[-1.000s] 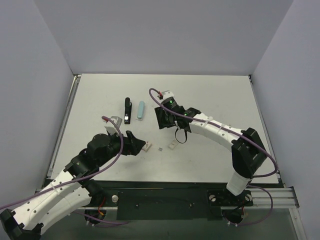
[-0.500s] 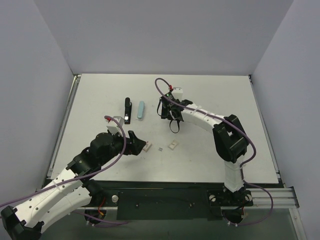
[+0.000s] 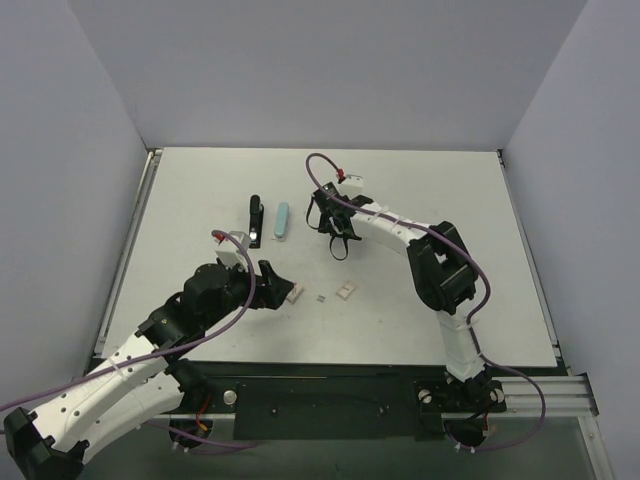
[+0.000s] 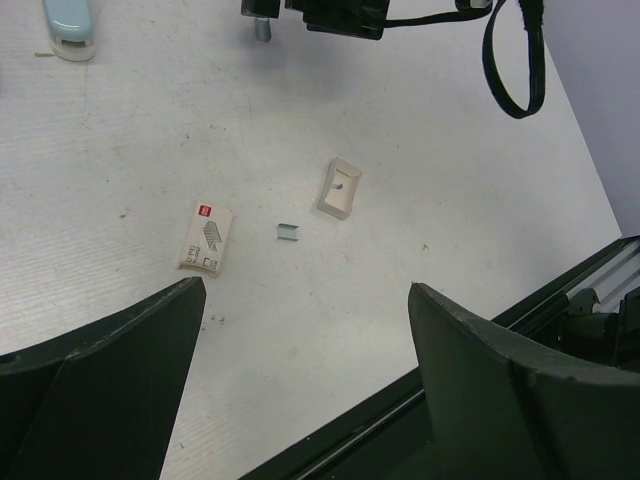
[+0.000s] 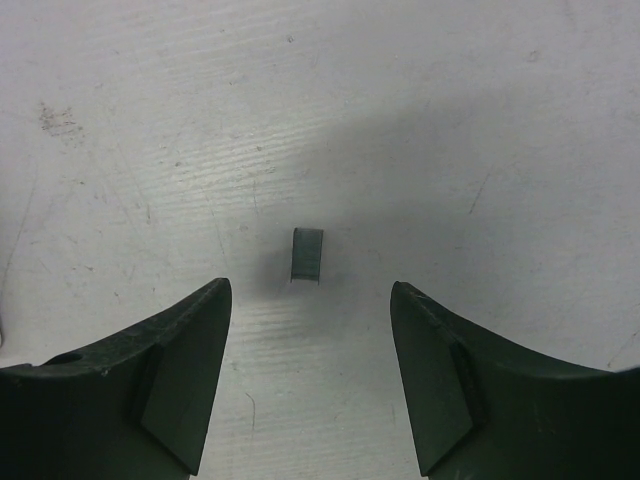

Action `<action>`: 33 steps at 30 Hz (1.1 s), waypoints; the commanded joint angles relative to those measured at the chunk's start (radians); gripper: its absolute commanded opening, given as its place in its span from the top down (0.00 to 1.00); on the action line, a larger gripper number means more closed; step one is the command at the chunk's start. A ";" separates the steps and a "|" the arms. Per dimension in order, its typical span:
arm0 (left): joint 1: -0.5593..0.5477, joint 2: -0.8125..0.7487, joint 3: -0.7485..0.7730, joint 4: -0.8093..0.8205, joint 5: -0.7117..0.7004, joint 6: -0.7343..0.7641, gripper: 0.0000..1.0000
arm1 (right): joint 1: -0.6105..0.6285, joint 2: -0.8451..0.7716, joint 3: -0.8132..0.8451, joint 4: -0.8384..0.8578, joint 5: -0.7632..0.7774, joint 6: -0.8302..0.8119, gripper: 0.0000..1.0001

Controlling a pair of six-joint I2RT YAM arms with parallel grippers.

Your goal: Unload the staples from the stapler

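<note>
Now, the stapler: the black stapler (image 3: 255, 220) lies on the bench (image 3: 430, 180), left of the middle and toward the back, just beside a light-blue bar (image 3: 283, 220); neither pincer touches it.
Right pincer: the right pincer (image 5: 308, 295) stands partly open and holds nothing; a short strip of staples (image 5: 307, 255) lies flat on the bench between its fingers, touching neither.
Left pincer: the left pincer (image 4: 307, 290) gapes wide and empty above the near part of the bench.
Loose bits: below the left pincer we see a printed box (image 4: 206, 238), a second staple piece (image 4: 288, 232) and a white tray (image 4: 340, 187), each apart from the others.
Just changed: within the last second the right arm has folded at the elbow and swung its wrist toward the back, its jaws widening; the left jaws have eased out a touch; stapler, bar and loose bits have not shifted.
Meaning: we judge the right pincer has just come down around the strip; whether the stapler is now empty we cannot tell.
</note>
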 commanded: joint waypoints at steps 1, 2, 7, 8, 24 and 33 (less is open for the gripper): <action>-0.005 0.008 0.000 0.051 -0.002 0.001 0.06 | -0.003 0.034 0.053 -0.058 0.039 0.033 0.40; -0.005 0.008 0.000 0.051 -0.002 0.003 0.06 | -0.003 0.039 0.056 -0.061 0.039 0.037 0.41; -0.007 0.003 0.000 0.049 -0.005 0.003 0.06 | -0.002 0.057 0.073 -0.069 0.033 0.043 0.41; -0.005 0.005 0.000 0.049 -0.005 0.001 0.06 | -0.003 0.062 0.079 -0.072 0.033 0.047 0.42; -0.007 -0.013 -0.008 0.031 -0.011 0.006 0.06 | -0.002 0.152 0.157 -0.110 0.019 0.050 0.50; -0.005 -0.006 -0.014 0.039 -0.002 0.004 0.06 | 0.003 0.166 0.154 -0.113 0.011 0.047 0.66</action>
